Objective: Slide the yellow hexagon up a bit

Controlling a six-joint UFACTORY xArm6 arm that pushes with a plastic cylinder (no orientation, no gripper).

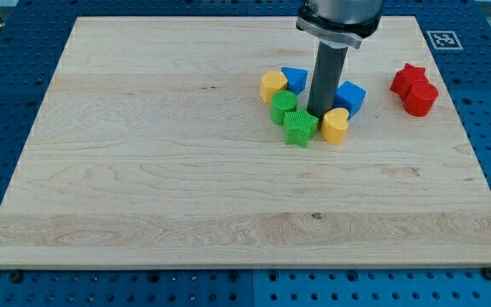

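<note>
Two yellow blocks lie in a cluster right of the board's middle, near the view's top. One (273, 86) is at the cluster's left, touching a small blue block (294, 79); its outline looks roughly hexagonal. The other (335, 125) is at the cluster's lower right, and it is heart-shaped. My tip (318, 115) stands inside the cluster, just left of and above the lower right yellow block. It is just above and to the right of a green star-like block (300, 127). A round green block (284, 107) lies to the tip's left.
A blue cube (349, 96) sits just right of the rod. Two red blocks, one star-like (408, 78) and one rounder (420, 98), touch each other near the wooden board's (143, 170) right edge. Blue perforated table surrounds the board.
</note>
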